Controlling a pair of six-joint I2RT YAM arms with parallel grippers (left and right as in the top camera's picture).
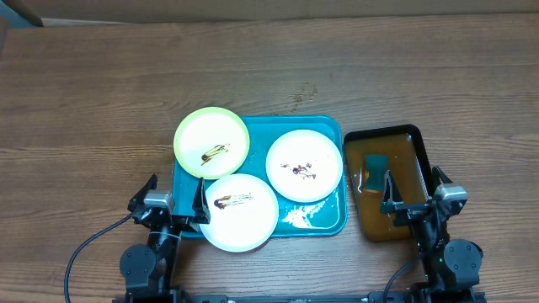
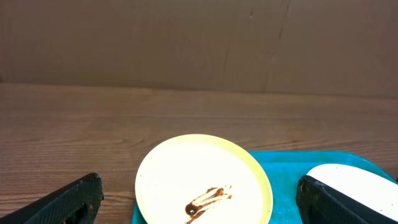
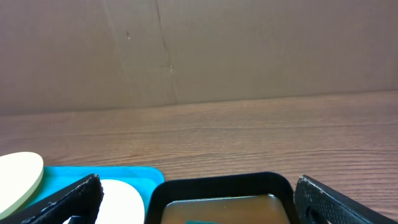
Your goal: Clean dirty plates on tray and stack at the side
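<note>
Overhead cam looks straight down on table [image 1: 84, 84]; wrist cams sit low at near edge, facing far edge; all share teal tray [image 1: 257, 135].

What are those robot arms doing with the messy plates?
Nothing yet. The yellow plate and two white plates sit smeared on the blue tray. A sponge lies in the black tray of brown liquid. The left gripper and right gripper are open and hold nothing.

Lab setup: wooden table [image 1: 84, 84], cardboard backdrop [image 2: 186, 37]
</note>
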